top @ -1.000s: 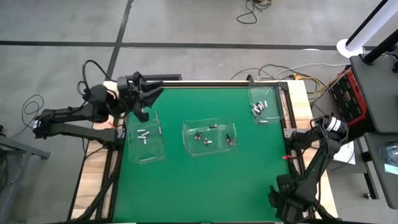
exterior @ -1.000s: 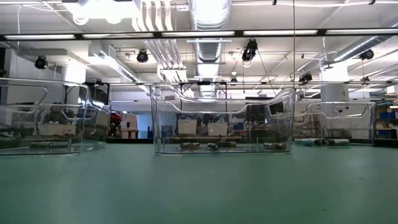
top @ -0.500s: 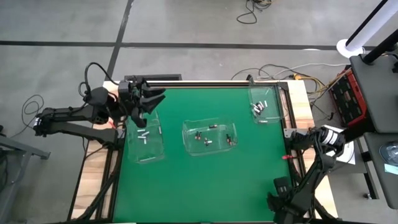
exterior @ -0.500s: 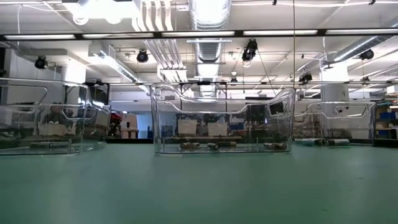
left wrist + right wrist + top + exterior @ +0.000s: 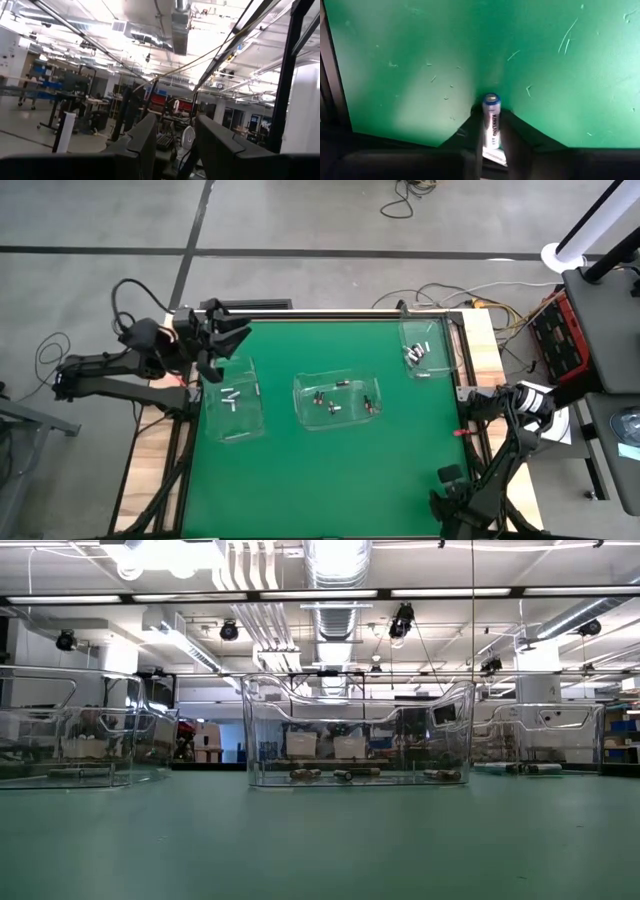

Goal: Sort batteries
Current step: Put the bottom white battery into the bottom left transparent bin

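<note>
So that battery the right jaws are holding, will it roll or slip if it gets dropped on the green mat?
Probably yes. The battery is a smooth round cylinder, so laid on its side on the flat green mat it would likely roll. Its glossy printed wrap looks slick, and the right gripper clamps only its lower part, so it may slip. It looks stiff, not fragile.

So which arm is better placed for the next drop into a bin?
Probably the right: its gripper is shut on a battery at the table's right edge. The left gripper is open and empty, raised at the far left corner.
</note>
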### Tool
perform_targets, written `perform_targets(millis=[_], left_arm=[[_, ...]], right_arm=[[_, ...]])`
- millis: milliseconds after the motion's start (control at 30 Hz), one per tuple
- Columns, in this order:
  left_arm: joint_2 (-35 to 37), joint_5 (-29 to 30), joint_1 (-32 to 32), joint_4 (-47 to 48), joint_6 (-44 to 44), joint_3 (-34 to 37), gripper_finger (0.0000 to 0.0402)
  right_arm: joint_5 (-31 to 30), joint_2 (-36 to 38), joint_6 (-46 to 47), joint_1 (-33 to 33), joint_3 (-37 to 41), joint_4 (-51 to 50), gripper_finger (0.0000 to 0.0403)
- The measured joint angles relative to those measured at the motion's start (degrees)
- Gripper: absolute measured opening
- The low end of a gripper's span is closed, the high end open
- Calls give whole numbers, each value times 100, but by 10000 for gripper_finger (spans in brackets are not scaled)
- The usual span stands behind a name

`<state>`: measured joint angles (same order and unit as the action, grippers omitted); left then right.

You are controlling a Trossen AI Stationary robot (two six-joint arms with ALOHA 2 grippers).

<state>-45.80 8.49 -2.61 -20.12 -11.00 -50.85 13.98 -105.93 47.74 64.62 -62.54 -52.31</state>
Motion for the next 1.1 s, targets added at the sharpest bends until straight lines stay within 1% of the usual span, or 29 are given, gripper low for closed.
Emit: perform_targets(millis=[167, 233, 333, 433, 567, 633, 733, 833, 900, 1000, 1100], left_arm=[[319, 4, 0, 275, 133, -1, 114], [414, 7, 0, 494, 173, -2, 114], [518, 9, 0, 866, 165, -2, 114], [586, 10, 4, 1221, 84, -2, 114], [570, 9, 15, 1715, -198, -2, 114], [555, 13, 76, 1963, -350, -1, 114], [557, 10, 255, 2115, -500, 0, 114], [579, 9, 580, 2149, -518, 0, 114], [614, 1, 847, 2164, -505, 0, 114], [674, 2, 1295, 2149, -457, 0, 114], [737, 4, 1740, 2131, -407, 0, 114]], right_arm=[[-9, 123, -232, -88, 0, -26, 28], [2, 184, -335, -165, 0, -98, 19], [48, 312, -472, -361, -7, -384, 22], [-537, 443, -783, -680, -62, -1049, 26], [-1221, 771, -1475, -1379, -532, -1424, 26], [-1567, 849, -1944, -1867, -832, -1505, 26], [-2302, 932, -2603, -2702, -1530, -1403, 26], [-2898, 879, -3261, -3467, -2382, -1336, 26], [-3173, 749, -3742, -3905, -2932, -1131, 26], [-3223, 512, -4449, -4502, -3638, -583, 26], [-3119, 181, -4876, -5011, -4243, 47, 26]])
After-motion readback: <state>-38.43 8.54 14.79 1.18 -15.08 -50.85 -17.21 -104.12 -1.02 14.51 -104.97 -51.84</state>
